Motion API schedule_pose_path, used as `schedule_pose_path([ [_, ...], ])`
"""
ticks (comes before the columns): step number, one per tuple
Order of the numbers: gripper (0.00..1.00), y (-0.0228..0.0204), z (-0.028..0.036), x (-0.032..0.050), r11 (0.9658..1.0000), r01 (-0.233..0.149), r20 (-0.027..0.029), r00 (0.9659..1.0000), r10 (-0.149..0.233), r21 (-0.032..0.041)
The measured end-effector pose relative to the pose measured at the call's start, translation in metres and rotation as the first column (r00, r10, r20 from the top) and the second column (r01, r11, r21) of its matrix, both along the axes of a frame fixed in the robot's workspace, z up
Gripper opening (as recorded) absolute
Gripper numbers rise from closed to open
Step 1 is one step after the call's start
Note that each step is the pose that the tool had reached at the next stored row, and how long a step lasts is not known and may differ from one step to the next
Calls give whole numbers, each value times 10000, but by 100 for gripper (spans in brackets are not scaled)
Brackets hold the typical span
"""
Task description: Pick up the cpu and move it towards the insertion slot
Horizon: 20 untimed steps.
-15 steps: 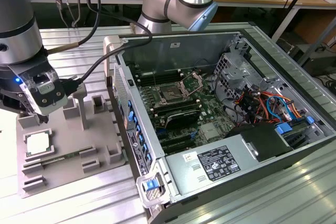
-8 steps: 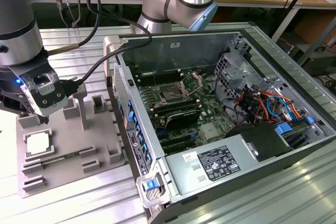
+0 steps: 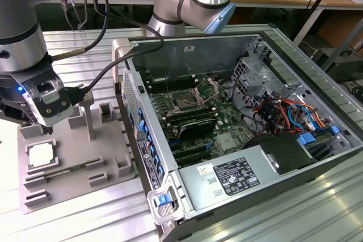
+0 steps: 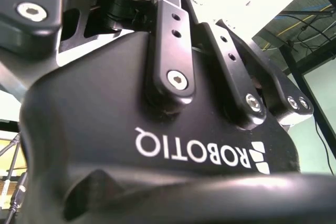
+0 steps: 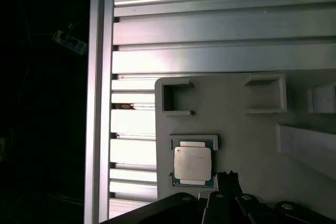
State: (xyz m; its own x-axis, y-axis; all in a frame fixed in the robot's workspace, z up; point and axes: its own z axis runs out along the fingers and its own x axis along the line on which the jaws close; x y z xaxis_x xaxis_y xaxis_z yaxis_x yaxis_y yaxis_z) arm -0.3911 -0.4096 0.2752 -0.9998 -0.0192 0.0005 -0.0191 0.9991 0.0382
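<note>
Broadly, we see the ribbed metal table [image 3: 85,213] carrying an open computer case [image 3: 187,55] and, to the exterior view's left of it, a grey tray [image 3: 74,154]. Our pincer [image 5: 227,183] hangs over that tray; it is shut together. The insertion slot [image 3: 185,102] sits inside the case, well apart from it. The cpu [image 5: 192,162] lies flat in its tray recess, just beside the pincer and lying free.
</note>
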Motion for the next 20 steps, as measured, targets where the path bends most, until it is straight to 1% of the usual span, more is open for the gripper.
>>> schedule_pose_path([
  [20,11,0,-49,0,10000,0,0,10000,0,0],
])
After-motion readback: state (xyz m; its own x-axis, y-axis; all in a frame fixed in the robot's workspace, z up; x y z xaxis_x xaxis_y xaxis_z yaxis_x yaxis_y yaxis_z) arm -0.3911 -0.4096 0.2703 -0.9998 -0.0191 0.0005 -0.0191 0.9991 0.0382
